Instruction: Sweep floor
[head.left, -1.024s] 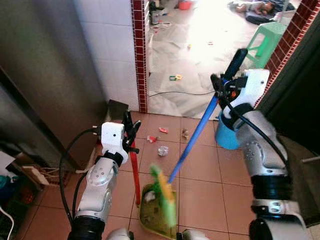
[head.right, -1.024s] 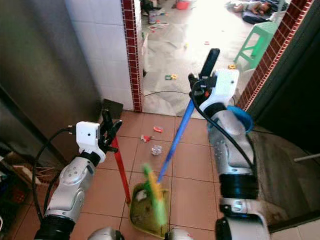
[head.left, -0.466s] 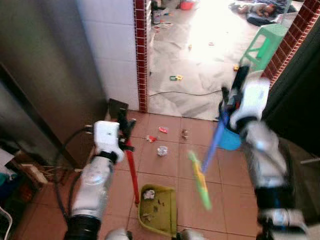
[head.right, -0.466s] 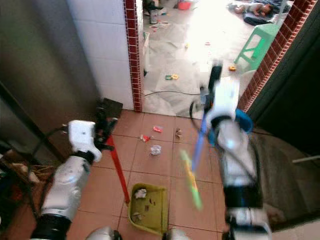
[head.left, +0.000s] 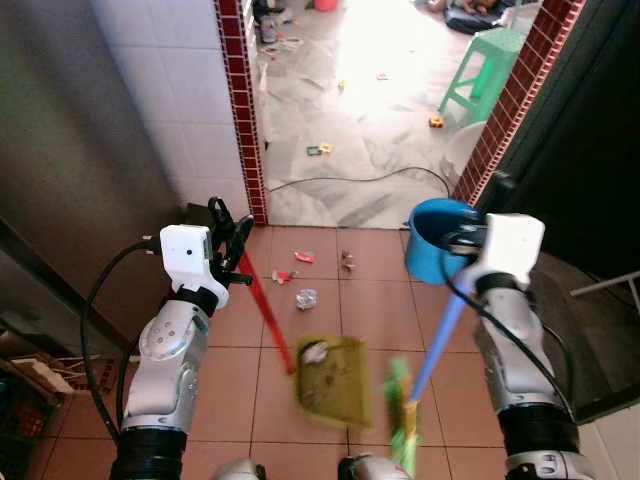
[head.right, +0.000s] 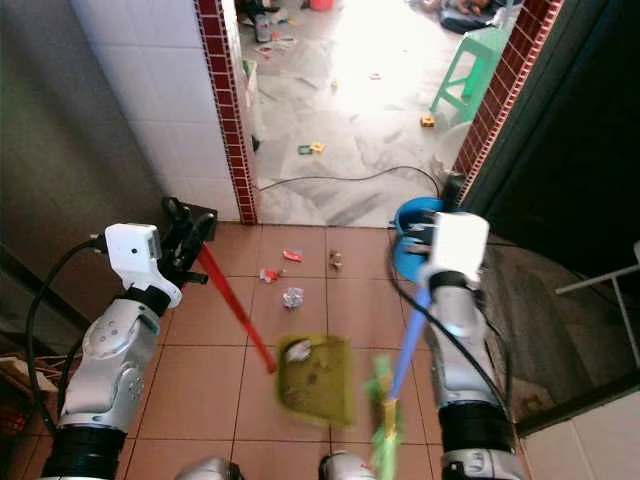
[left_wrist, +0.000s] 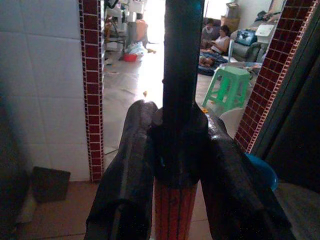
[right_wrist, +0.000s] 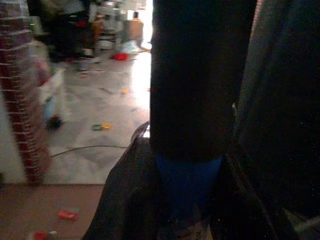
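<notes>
Nearest me, the blurred green broom head (head.left: 402, 428) hangs low over the terracotta tiled floor (head.left: 370, 310), just beside the olive-green plastic dustpan (head.left: 332, 380) holding scraps. My right claw (head.left: 468, 240) is clamped around the blue broom handle (head.left: 437, 336); my left claw (head.left: 228, 238) pinches the red dustpan handle (head.left: 264, 307). Farther out, loose litter (head.left: 306, 298) lies near the doorway, beside a blue plastic bucket (head.left: 432, 238). Beyond stands a green plastic stool (head.left: 484, 62).

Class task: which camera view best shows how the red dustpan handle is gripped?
The left wrist view: the red ribbed plastic dustpan handle sits clamped between the left tool's black fingers. Both eye views show the whole handle slanting down to the blurred green dustpan.
</notes>
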